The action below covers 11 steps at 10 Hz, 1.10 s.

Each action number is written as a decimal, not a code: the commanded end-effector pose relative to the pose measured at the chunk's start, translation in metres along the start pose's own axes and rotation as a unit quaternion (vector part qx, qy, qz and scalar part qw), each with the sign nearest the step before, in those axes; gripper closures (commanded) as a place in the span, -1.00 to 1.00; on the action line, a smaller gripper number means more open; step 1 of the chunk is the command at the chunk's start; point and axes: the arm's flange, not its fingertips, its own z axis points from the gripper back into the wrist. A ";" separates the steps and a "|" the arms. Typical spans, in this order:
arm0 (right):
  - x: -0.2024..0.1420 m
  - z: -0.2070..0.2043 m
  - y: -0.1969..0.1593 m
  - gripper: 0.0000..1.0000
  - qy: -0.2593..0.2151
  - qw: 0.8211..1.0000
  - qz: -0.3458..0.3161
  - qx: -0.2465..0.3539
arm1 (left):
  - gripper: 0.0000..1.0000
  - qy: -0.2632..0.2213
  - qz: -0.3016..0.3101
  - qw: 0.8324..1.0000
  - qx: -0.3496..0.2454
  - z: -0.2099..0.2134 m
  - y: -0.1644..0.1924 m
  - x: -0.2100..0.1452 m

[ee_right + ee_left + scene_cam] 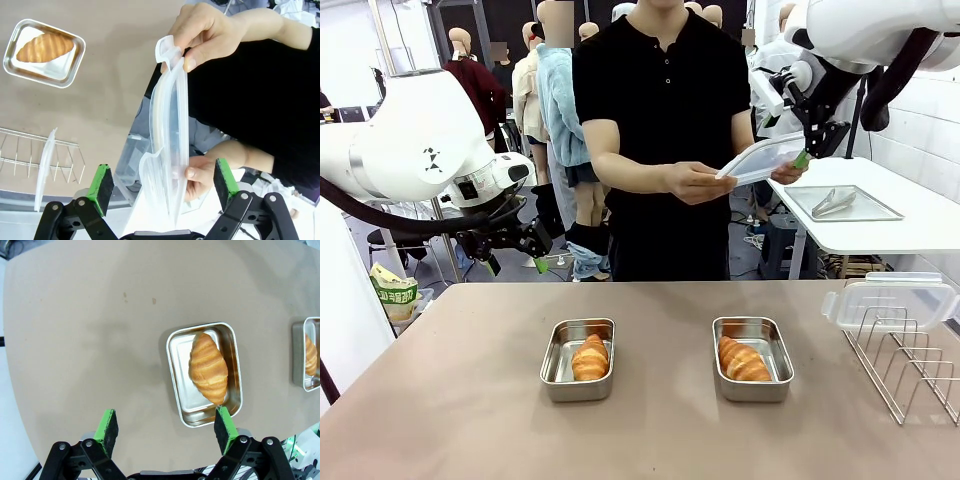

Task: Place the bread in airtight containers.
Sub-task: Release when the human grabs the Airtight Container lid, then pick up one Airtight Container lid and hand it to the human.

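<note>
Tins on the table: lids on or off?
Off. Left tin and right tin lie open, bread bare inside; the person holds one lid, another rests on the wire rack.

No legible text; green bag (395, 295) print blurred

Surface: I see one tan table (460, 400) | left of middle: left tin (577, 390), steel, open-topped, flat on the table | right of middle: right tin (753, 390), same kind, level with the first, well apart | right edge: wire rack (910, 370) standing, clear lid (890, 300) resting at its far end
</note>
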 end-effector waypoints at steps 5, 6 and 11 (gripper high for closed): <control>0.000 0.000 0.000 -1.00 0.001 1.000 -0.002 -0.005 | -1.00 -0.002 0.004 1.000 0.004 0.001 0.001 0.003; 0.000 0.000 0.000 -1.00 0.001 1.000 -0.002 -0.005 | -1.00 -0.002 0.004 1.000 0.004 0.001 0.001 0.003; 0.000 0.000 0.000 -1.00 0.001 1.000 -0.002 -0.005 | -1.00 -0.002 0.004 1.000 0.004 0.001 0.001 0.003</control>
